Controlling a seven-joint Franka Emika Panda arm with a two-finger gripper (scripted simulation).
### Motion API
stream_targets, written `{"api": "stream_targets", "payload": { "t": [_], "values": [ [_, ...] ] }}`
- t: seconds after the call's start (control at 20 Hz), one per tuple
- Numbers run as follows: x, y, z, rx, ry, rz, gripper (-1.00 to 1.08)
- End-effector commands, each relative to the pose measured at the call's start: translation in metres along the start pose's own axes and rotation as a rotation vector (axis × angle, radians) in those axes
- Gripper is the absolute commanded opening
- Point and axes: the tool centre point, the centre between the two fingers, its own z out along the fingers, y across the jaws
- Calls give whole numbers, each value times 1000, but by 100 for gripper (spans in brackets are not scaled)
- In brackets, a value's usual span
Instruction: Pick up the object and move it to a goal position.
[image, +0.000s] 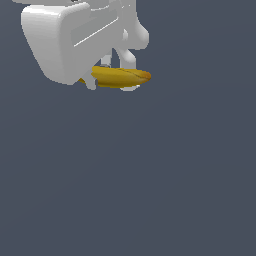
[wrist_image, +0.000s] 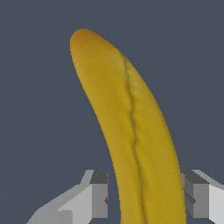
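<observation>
One white gripper (image: 112, 80) clamps a yellow banana (image: 121, 77) between nearly closed fingers (wrist_image: 99, 194), against plain grey background.

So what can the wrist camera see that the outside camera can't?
Only the wrist view shows the grey pads of the fingers on either side of the banana.

Only the exterior view shows the big white body of the gripper above the banana, with the banana poking out toward the exterior view's right.

Both show the yellow banana between the fingers against a plain dark blue-grey background. Neither shows any goal marker.
</observation>
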Motion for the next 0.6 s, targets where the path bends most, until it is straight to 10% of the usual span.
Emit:
{"api": "stream_targets", "payload": {
  "t": [0.0,0.55],
  "values": [
    [1,2,-7,-2,0,0,-100],
    [2,6,-16,-2,0,0,-100]
  ]
}}
